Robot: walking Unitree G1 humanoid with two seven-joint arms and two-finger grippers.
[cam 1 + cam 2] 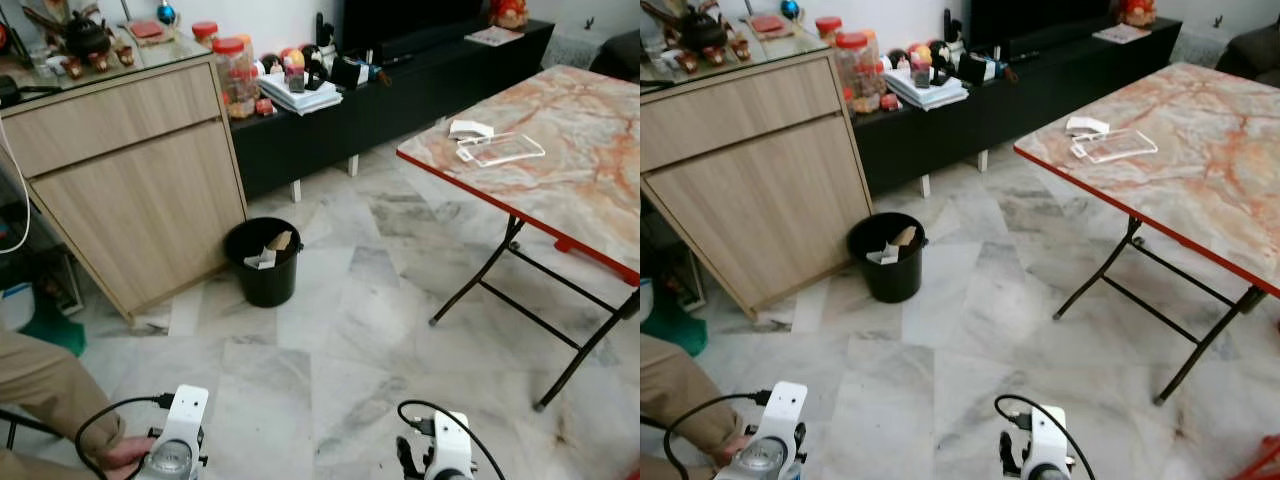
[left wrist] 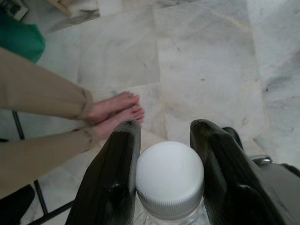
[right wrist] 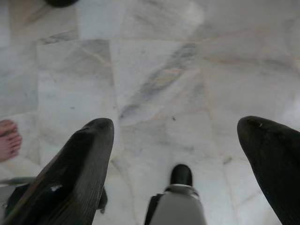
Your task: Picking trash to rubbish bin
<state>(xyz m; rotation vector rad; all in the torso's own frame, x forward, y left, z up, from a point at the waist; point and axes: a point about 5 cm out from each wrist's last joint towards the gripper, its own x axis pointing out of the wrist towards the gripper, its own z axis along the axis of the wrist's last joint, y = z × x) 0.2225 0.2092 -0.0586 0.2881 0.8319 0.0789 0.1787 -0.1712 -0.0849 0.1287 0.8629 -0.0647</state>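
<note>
Left pincer (image 2: 164, 173) is closed on a clear plastic bottle (image 2: 169, 180), one black finger (image 2: 110, 183) against each side of its white cap. Bottle's long axis runs across the fingers, cap end pointing up toward the wrist camera; its body is cut off by the frame edge, and no label or writing can be made out. Right pincer (image 3: 176, 140) is spread wide and holds nothing. Black rubbish bin (image 1: 263, 260) stands ahead beside the wooden cabinet (image 1: 130, 190), already holding crumpled paper. Clear packaging (image 1: 500, 148) lies on the folding desk (image 1: 580, 150). A person's bare feet (image 2: 117, 110) rest near the left pincer.
</note>
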